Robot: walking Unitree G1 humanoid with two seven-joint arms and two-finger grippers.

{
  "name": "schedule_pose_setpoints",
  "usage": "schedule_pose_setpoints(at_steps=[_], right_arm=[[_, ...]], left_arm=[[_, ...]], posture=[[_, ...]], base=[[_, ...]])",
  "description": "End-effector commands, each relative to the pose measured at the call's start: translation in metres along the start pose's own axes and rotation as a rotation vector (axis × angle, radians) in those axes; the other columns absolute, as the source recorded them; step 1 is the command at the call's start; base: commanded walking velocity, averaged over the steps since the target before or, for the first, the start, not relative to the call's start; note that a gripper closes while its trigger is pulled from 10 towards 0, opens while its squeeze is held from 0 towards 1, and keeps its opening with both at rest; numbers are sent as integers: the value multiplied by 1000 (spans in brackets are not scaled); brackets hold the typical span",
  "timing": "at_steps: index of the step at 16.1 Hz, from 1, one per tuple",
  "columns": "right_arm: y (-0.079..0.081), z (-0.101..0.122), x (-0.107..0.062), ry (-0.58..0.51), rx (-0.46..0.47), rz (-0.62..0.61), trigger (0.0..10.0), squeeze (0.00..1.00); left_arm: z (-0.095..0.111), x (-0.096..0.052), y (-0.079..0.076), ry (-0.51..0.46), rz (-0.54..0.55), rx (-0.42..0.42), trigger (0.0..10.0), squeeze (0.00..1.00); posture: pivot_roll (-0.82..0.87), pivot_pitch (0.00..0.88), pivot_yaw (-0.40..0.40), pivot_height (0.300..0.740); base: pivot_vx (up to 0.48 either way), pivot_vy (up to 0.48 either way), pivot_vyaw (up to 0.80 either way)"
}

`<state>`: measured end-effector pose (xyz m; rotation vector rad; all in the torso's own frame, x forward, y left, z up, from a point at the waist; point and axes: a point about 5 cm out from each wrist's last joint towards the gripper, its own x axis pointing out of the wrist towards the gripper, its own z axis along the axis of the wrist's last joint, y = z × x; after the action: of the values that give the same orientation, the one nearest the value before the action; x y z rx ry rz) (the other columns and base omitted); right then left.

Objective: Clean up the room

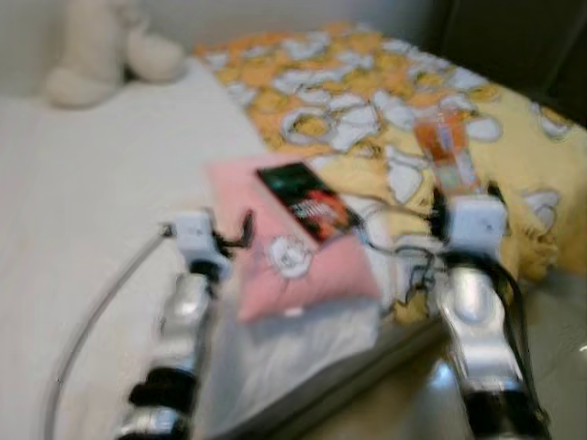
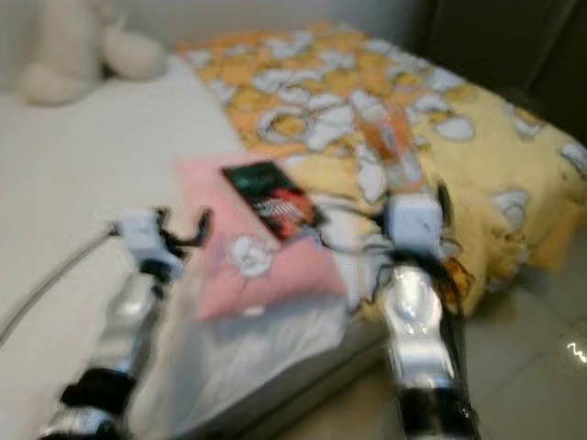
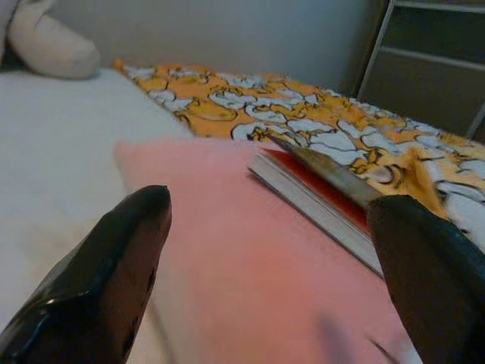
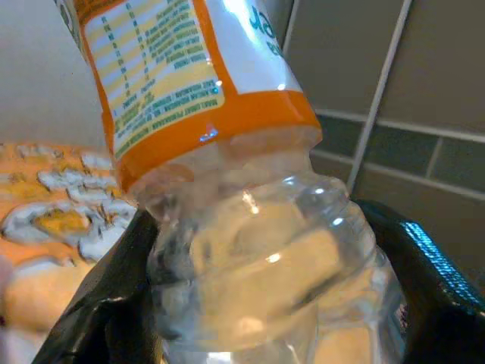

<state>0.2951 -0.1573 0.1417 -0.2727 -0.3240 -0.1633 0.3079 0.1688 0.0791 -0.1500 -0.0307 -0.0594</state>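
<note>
My right gripper (image 1: 463, 188) is shut on a clear plastic bottle (image 4: 250, 250) with an orange and white label (image 1: 446, 147), held up over the yellow patterned blanket (image 1: 367, 92). A pink pillow (image 1: 298, 252) lies on the bed near its front edge. A dark book (image 1: 307, 202) with a red cover rests on the pillow. My left gripper (image 1: 240, 229) hovers open at the pillow's left edge, and the fingers (image 3: 106, 273) frame the pillow (image 3: 250, 265) and the book (image 3: 318, 197).
A cream plush toy (image 1: 101, 50) sits at the back left of the white bed (image 1: 92, 202). A dark tiled wall stands beyond the bed on the right. Tiled floor (image 1: 559, 330) lies at the bed's right foot.
</note>
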Motion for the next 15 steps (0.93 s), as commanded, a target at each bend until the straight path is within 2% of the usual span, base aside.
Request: schedule_pose_setpoints(at_steps=[1,5,9,11,12,13,15], right_arm=[[-8,0,-2,-17,-35,-5,10000,0],[-1,5,0,-51,-45,18,10000,0],[-1,-1,-2,-25,-35,17,10000,0],[-8,-16,-5,50,6,-30,10000,0],[-19,-40,-16,188,69,-91,10000,0],[-20,-48,-21,231,80,-95,10000,0],[-19,-55,-28,253,62,-81,10000,0]], left_arm=[[4,4,-12,-25,-31,-19,10000,0],[21,10,-8,-100,23,8,10000,0],[42,19,-20,-175,-32,33,10000,0],[40,21,-25,-162,-54,33,10000,0],[30,17,-30,-110,-78,9,10000,0],[25,15,-31,-93,-96,19,10000,0],[22,11,-32,-88,-102,58,10000,0]], posture=[[-178,0,52,740],[-177,0,52,740],[-178,0,55,740],[-180,0,58,740],[-185,0,61,740],[-186,0,62,740],[-189,0,65,740]], base=[[442,0,-763],[458,0,-763],[465,0,-770],[459,0,-387],[458,0,0],[461,0,0],[0,0,0]])
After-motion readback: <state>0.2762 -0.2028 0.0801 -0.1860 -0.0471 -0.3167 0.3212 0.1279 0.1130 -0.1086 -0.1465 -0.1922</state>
